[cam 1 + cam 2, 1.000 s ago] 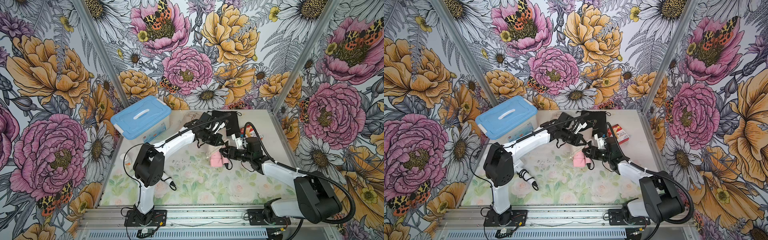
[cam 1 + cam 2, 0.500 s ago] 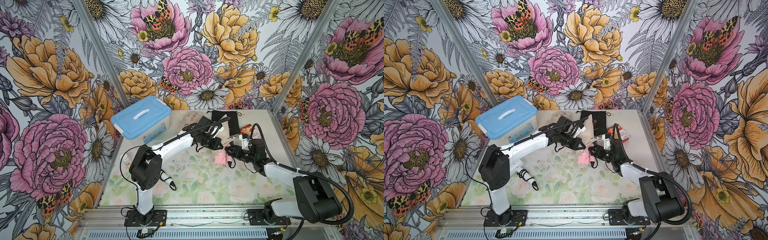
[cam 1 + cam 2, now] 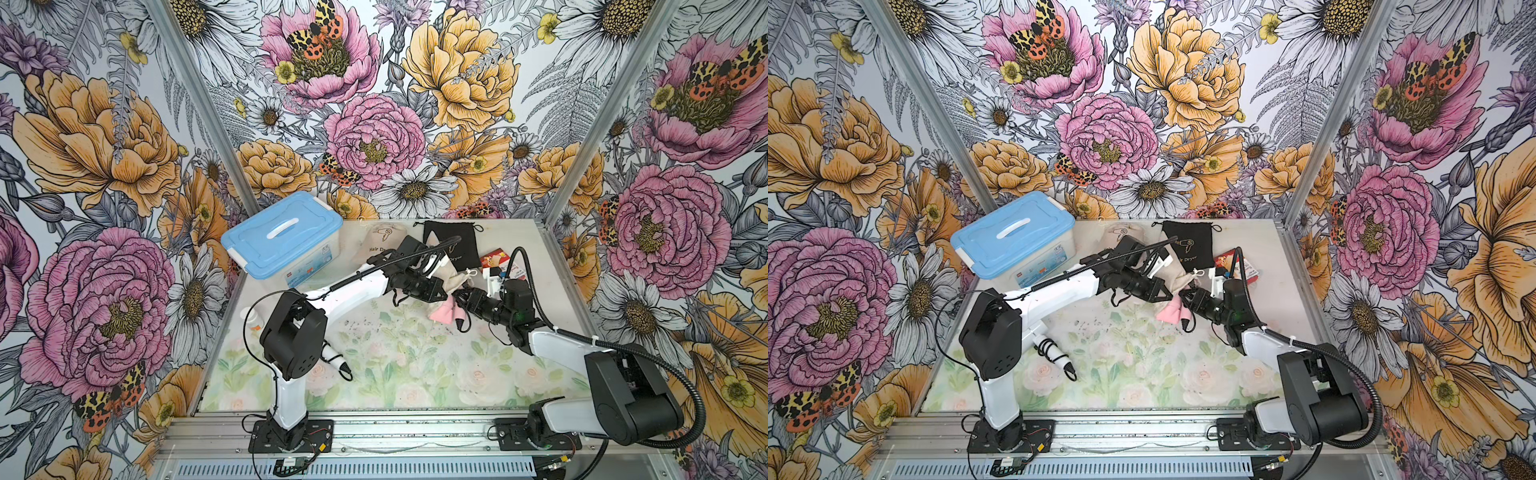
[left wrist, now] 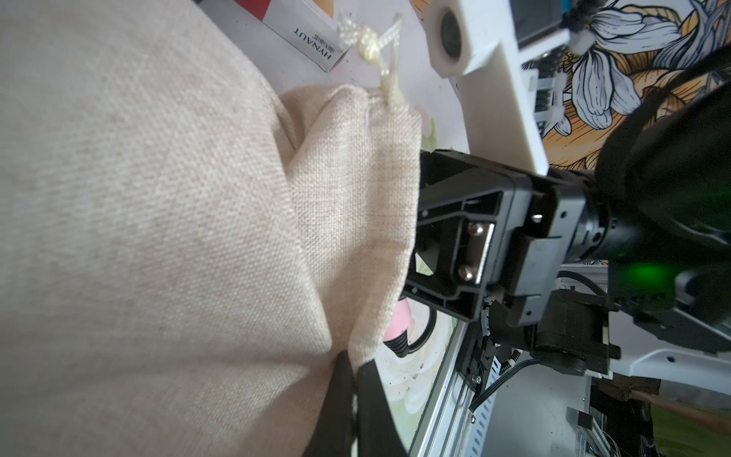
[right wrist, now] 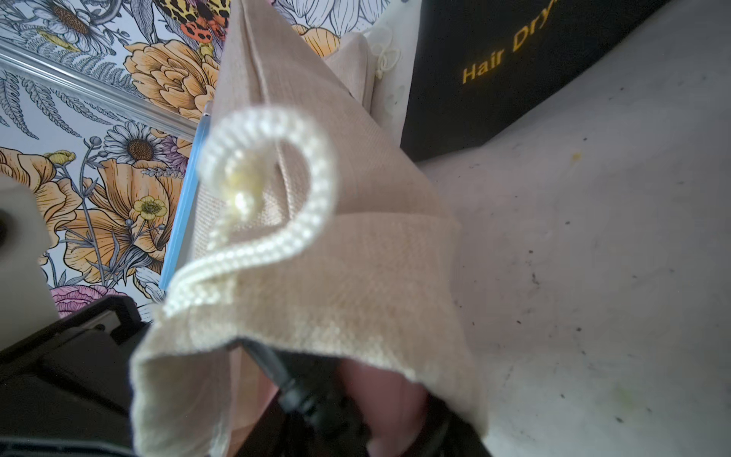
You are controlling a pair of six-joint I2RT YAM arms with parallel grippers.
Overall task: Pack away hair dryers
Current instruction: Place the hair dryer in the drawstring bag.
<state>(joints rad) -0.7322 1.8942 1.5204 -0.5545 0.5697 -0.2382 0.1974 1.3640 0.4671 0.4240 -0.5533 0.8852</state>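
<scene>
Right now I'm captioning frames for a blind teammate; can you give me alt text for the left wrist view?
A beige cloth pouch fills most of the view, its edge pinched in the shut left gripper. The black right gripper sits at the pouch's drawstring end, and a sliver of the pink hair dryer shows beside it.

1. Both top views: bright, even, diffuse light, and the wall print is sharp to the corners.
2. Table (image 3: 415,374): only faint, soft shadows under the arms at lower centre, with the far strip slightly washed out.
3. Posts (image 3: 203,108) splay toward the upper corners, which is wide-angle distortion.
4. Left wrist view: the beige pouch (image 4: 158,237) weave is crisp, and the green lamp (image 4: 648,273) blooms softly.
5. Right wrist view: the drawstring loop (image 5: 277,190) is overbright and defocused. The pink hair dryer (image 5: 379,395) is smeared, and the black pouch (image 5: 553,79) lettering is legible.
</scene>
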